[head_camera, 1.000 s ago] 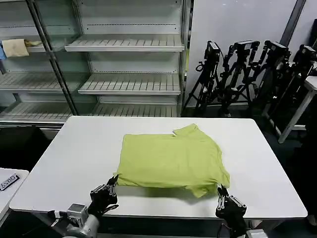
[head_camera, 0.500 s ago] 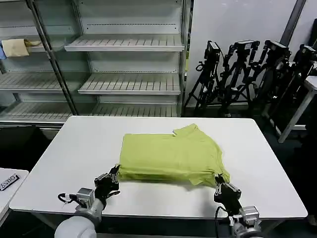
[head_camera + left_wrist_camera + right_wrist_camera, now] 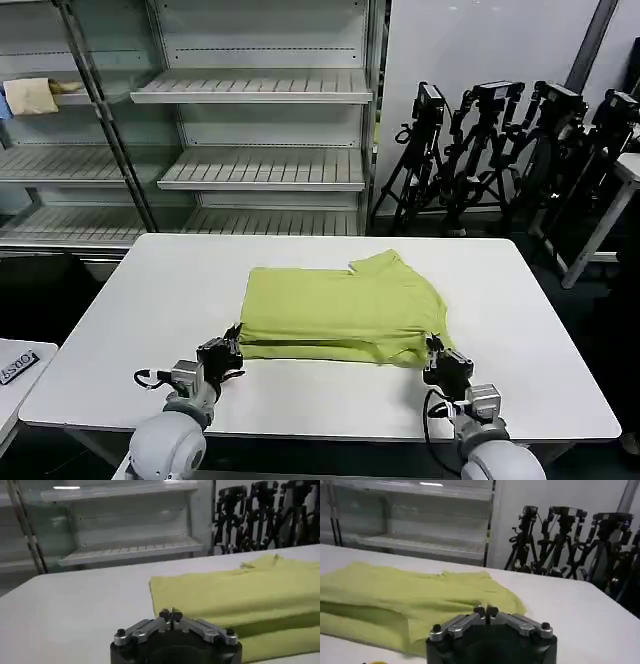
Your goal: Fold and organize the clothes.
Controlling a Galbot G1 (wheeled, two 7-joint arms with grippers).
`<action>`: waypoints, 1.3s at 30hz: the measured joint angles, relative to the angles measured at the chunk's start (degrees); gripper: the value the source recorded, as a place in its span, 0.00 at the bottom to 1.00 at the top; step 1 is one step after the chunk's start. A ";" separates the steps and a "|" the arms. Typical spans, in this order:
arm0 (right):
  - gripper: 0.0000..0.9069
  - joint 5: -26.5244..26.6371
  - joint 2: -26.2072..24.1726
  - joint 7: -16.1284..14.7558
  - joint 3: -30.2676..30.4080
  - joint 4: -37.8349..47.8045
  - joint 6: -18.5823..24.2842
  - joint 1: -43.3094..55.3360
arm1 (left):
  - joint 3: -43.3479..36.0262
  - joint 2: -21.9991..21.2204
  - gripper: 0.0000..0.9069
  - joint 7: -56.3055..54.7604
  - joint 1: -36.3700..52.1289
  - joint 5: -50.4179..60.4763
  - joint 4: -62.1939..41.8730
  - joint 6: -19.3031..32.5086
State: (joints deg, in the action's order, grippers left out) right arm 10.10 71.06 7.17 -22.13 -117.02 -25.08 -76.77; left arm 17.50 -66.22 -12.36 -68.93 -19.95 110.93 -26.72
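The clothes, one lime yellow-green T-shirt point(image 3: 340, 305), lie on the white table point(image 3: 160, 300), with a sleeve sticking out at the far right. Its near hem is raised and doubled over the lower layer point(image 3: 280, 640). My left gripper point(image 3: 232, 342) is shut on the near left corner of the T-shirt point(image 3: 225, 590), fingertips pressed together point(image 3: 171, 614). At the near right corner my right gripper point(image 3: 433, 350) is shut on the T-shirt point(image 3: 395, 597), a sliver of cloth showing between its tips point(image 3: 485, 611).
Metal shelving point(image 3: 260, 90) stands behind the table, with a beige cloth point(image 3: 30, 96) on a left shelf. Black tripods point(image 3: 500, 150) crowd the back right. A small side surface with a label point(image 3: 15, 366) sits at the near left.
Both grippers have moved away from the table's near edge toward the far side, carrying the shirt's near hem with them. The visible shirt is now shorter front to back.
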 measured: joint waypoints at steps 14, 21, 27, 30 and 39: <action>1.00 -0.28 0.00 -0.08 -2.63 -1.53 1.60 -3.39 | 0.63 -0.69 1.00 -1.00 -0.56 -2.09 -0.42 0.06; 1.00 2.36 0.15 1.20 -6.57 -2.77 1.00 -7.05 | 1.15 -0.49 1.00 -1.32 -2.53 -4.29 1.66 -1.21; 1.00 3.67 0.58 2.12 -7.72 -2.63 -0.36 -7.83 | 0.76 -0.60 0.06 -1.44 -2.54 -6.52 2.26 -2.51; 0.93 4.15 0.59 2.20 -7.79 -2.25 -0.90 -7.87 | 0.37 -0.68 0.02 -1.15 -2.31 -6.94 2.08 -2.57; 0.00 5.70 0.40 2.40 -7.54 -0.85 -1.67 -6.88 | -0.19 -1.00 0.02 -0.61 -1.51 -8.13 0.49 -3.43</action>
State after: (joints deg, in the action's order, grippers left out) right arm 15.80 71.46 9.57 -29.67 -117.87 -26.75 -83.65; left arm 17.31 -67.21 -12.97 -70.44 -28.09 111.42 -30.15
